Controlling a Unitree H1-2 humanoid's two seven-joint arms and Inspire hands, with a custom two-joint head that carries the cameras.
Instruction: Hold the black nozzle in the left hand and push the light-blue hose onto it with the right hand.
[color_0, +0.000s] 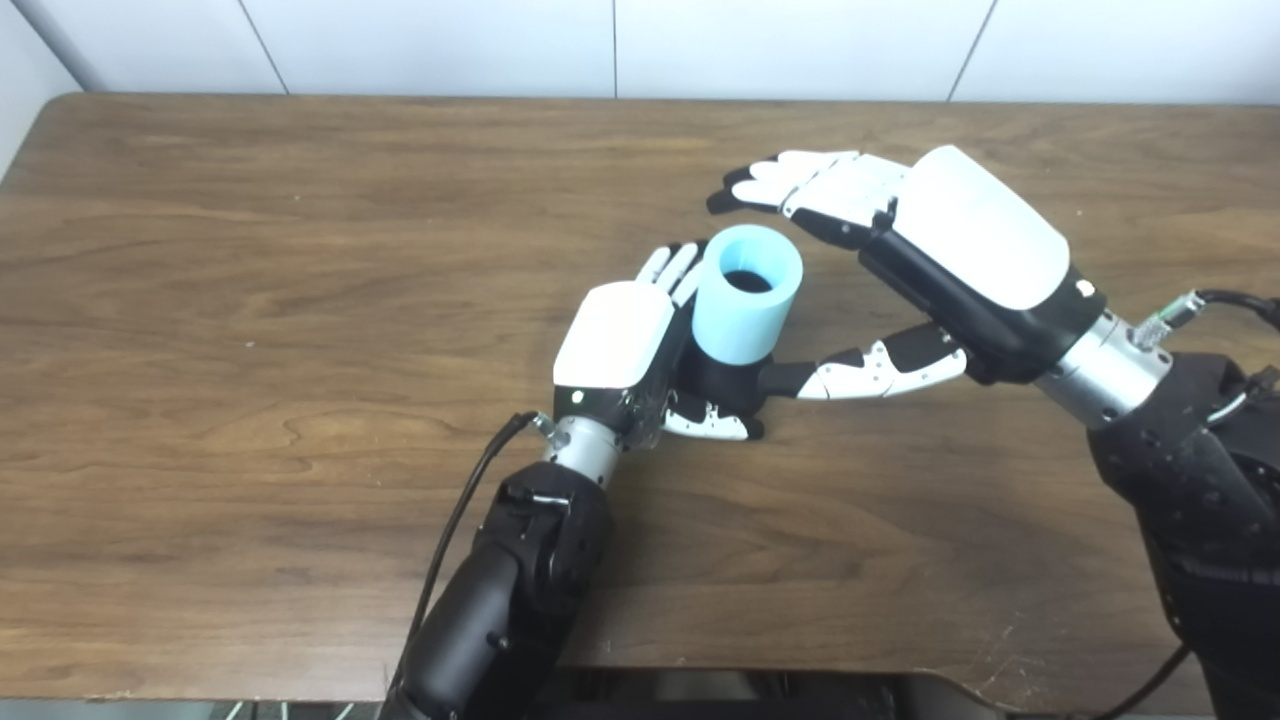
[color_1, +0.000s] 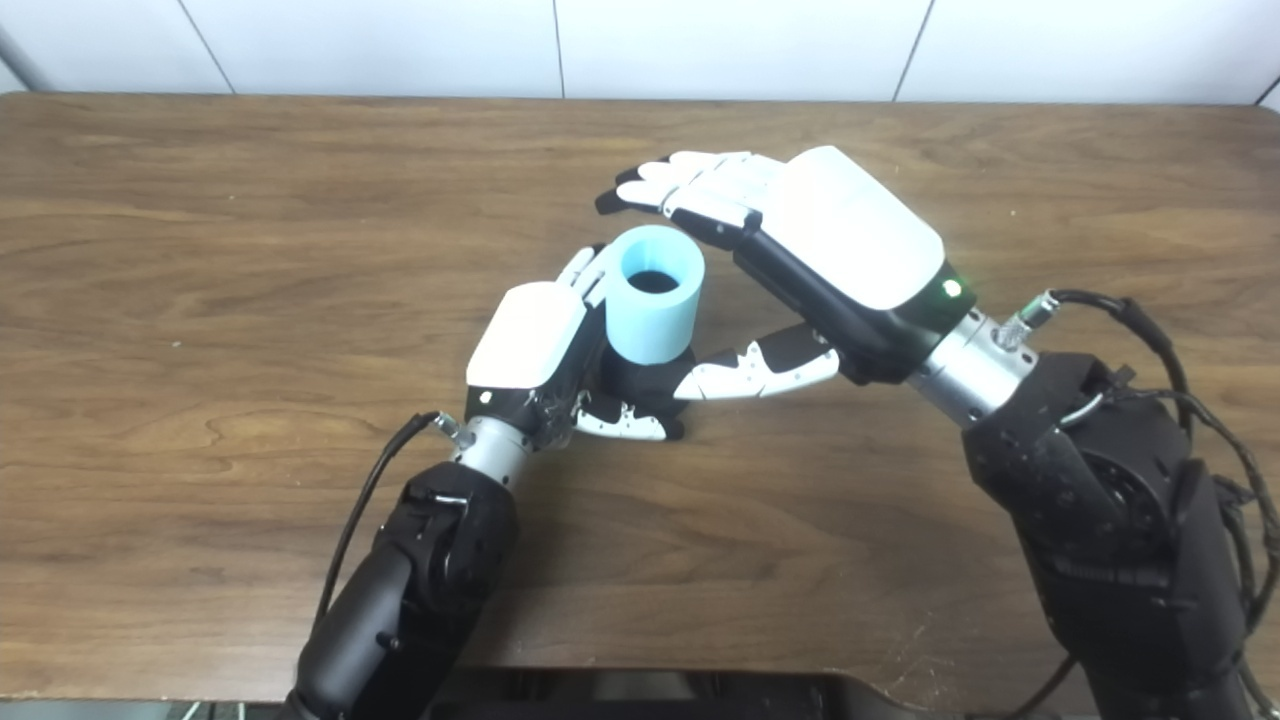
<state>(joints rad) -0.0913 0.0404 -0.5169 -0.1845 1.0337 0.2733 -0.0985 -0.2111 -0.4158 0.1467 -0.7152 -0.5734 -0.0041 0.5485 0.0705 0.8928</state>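
The light-blue hose (color_0: 748, 295) already sits upright on the black nozzle (color_0: 725, 385), which the left hand (color_0: 640, 350) grips mid-worktop. The right hand (color_0: 900, 260) hovers just right, fingers (color_0: 790, 180) wide; next likely pressing down or withdrawing.

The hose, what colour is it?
The hose is light blue, dark inside its opening. It shows best in the left eye view.

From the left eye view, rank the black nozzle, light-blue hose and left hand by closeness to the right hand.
1. black nozzle, at the right hand's thumb tip.
2. light-blue hose, upright atop it, under the fingers.
3. left hand, farthest left, gripping the nozzle.
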